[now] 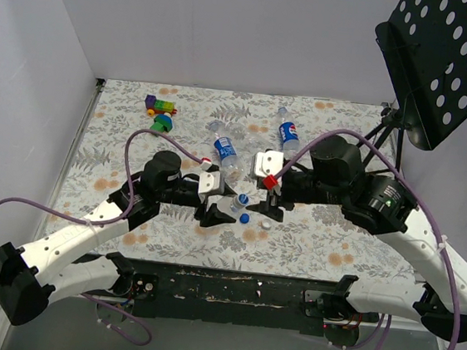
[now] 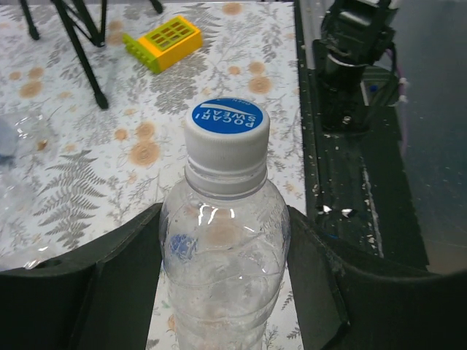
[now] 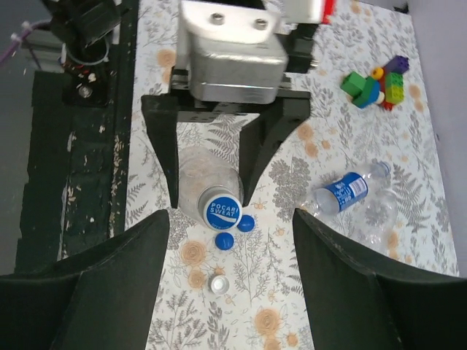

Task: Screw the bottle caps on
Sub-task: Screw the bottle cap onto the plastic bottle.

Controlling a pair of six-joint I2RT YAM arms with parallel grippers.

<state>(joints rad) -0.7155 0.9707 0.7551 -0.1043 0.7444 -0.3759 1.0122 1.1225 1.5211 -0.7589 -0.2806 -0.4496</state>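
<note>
Near the middle of the flower-patterned table point(image 1: 138, 131), just ahead of the two arm bases, the left gripper point(image 1: 218, 213) has its fingers point(image 2: 117, 277) pressed against both sides of a clear bottle point(image 2: 222, 270), which stands upright between them. A white cap point(image 2: 227, 135) with a blue printed top sits on the bottle's neck. How far down it is screwed I cannot tell from where I stand.

The right gripper point(image 1: 268, 206) hangs just to the right of that bottle. Its fingers point(image 3: 109, 292) are spread wide with nothing between them, and they touch neither the cap nor the bottle.

On the cloth by the foot of the bottle, on its right side, lie two loose blue caps point(image 3: 246, 223), close beside each other. A little farther right a pale cap point(image 3: 218, 284) lies on its own.

Farther back on the table two Pepsi bottles lie on their sides, one point(image 1: 226, 149) behind the held bottle and the other point(image 1: 289, 133) beyond it to the right. A small heap of coloured toy blocks point(image 1: 161, 110) sits at the far left. A black perforated music stand point(image 1: 446, 64) rises at the far right corner.
</note>
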